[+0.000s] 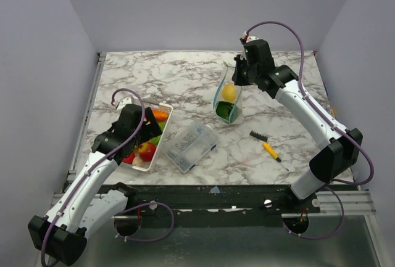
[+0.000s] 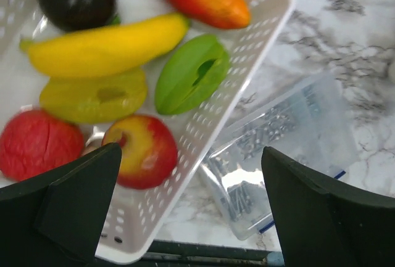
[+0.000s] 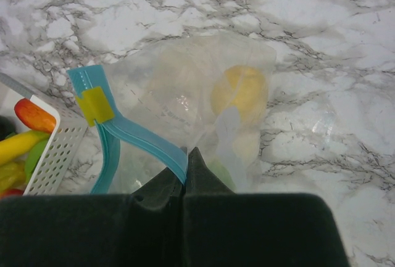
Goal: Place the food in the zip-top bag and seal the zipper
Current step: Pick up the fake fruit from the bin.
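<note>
Left gripper [image 2: 191, 150] hung spread wide above tray [image 2: 247, 51] food [image 2: 105, 48]; the right wrist and top views showed right gripper [image 3: 186, 159] pinching the bag's [image 3: 185, 76] zipper [image 3: 139, 134].

readable text: none | labels, brands, numbers: none legible (clear box [image 2: 278, 150] specks too blurred)

Your surface [image 1: 185, 82] is white marble veined with grey. At its left lies a white perforated tray [image 1: 162, 137] (toy food [image 1: 147, 151] inside), with a clear rigid box [image 1: 190, 145] just beside it. Right of that lie a yellow-handled screwdriver and a black brush [image 1: 265, 145]. Farther back, the zip-top bag [image 1: 228, 100] seems to rest its bottom on the marble.
</note>
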Robot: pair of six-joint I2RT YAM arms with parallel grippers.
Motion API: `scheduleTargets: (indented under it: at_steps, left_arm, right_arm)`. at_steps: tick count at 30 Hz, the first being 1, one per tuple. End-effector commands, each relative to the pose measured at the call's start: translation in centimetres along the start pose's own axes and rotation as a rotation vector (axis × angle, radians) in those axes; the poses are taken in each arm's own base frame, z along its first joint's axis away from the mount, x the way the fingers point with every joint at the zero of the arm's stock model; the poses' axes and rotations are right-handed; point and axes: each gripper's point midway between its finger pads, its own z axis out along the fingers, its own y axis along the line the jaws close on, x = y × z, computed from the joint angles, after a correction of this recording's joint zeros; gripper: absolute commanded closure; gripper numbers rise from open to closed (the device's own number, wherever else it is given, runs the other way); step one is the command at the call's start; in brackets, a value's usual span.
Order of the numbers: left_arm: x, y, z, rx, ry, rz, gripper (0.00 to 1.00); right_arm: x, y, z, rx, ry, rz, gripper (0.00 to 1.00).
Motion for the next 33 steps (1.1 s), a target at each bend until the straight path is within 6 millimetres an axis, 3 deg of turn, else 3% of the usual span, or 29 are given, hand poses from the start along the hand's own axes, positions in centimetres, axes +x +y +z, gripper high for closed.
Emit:
scheduleTargets:
  at_steps: [1, 6, 11, 14, 24, 33]
  left_arm:
    - [4.9, 5.4, -0.6, -0.245, 0.065, -0.324, 0.02]
    - [7.3, 5.8, 0.2, -0.237, 0.101, -0.405, 0.02]
    - [7.3, 4.7, 1.0, -0.185, 0.097, -0.476, 0.13]
    - [7.4, 5.4, 0.9, -0.245, 0.089, -0.528, 0.17]
    - [8.2, 5.8, 2.1, -0.283, 0.091, -0.696, 0.17]
    - [8.6, 6.4, 2.8, -0.361, 0.123, -0.720, 0.17]
  right_arm:
    - [-1.5, 0.5, -1.0, -0.024, -0.065, 0.004, 1.00]
    - [-1.0, 1.6, -0.3, -0.081, -0.040, 0.023, 1.00]
    - [-1.3, 1.6, -0.6, -0.082, -0.043, 0.024, 1.00]
    - [-1.3, 1.3, -0.7, -0.065, -0.049, 0.021, 1.00]
    - [-0.9, 1.3, -0.4, -0.063, -0.030, 0.015, 1.00]
    - [-0.8, 1.6, -0.4, -0.083, -0.032, 0.030, 1.00]
